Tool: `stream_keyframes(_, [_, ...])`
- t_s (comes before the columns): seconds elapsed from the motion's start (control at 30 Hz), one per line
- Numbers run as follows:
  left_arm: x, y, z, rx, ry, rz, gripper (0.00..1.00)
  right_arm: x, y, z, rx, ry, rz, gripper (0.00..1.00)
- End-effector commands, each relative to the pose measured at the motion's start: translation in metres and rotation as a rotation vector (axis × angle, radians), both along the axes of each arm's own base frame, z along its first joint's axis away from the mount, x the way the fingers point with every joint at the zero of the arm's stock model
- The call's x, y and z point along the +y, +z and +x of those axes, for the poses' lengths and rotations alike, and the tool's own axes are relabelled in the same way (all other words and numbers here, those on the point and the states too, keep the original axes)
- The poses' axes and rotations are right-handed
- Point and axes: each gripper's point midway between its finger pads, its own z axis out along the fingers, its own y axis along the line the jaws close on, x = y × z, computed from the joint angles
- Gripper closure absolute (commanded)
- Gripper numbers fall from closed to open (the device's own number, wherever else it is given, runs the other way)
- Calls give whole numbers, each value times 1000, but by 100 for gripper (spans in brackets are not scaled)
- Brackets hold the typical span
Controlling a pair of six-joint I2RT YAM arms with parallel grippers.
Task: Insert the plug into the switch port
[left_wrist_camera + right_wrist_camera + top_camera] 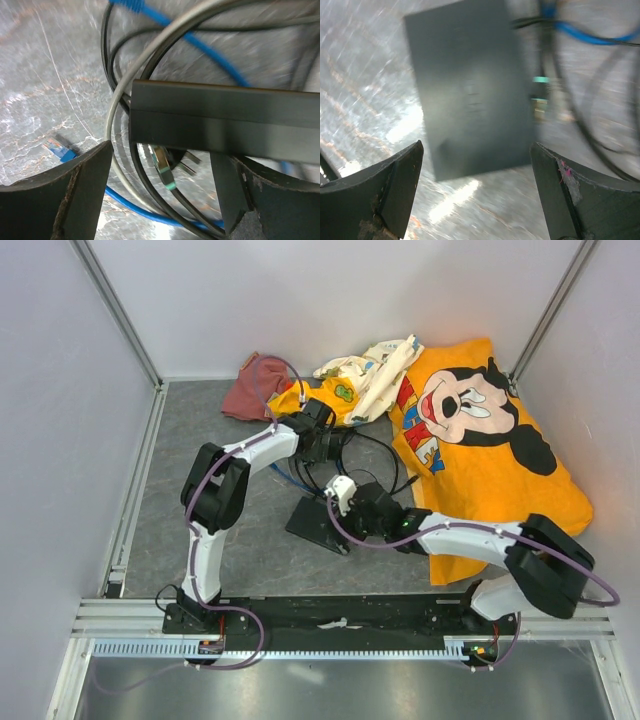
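Nearby clutter: three garments lay at the far side of the table (200, 470): one maroon cloth (255, 388), one cream printed piece (372, 370), and one yellow Mickey Mouse shirt (480, 430) partly under the right arm.
Obstruction: a tangle of cable loops lay between the two grippers, just beyond the switch.
Switch (318, 524): one dark flat box, resting on the table.
Plug (56, 148): one, clear-bodied, lying loose on the table, apart from the switch and held by nothing.
Blue cable (215, 57): one.
Black cables (107, 65): at least two; exact count unclear.
Grey cable (116, 97): one loop.
Green-booted connector (165, 172): one, beside the switch.
Left gripper (165, 165): fingers spread, gripping nothing.
Right gripper (476, 147): fingers spread wide over the switch, not touching it.
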Motion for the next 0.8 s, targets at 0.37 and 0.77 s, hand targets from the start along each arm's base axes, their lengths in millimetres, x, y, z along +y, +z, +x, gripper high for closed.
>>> stream_keyframes(0.37, [126, -7, -23, 63, 365, 90, 25, 28, -41, 10, -53, -40, -303, 2])
stream_keyframes(0.77, [211, 17, -64, 46, 663, -4, 25, -57, -66, 16, 70, -449, -484, 2])
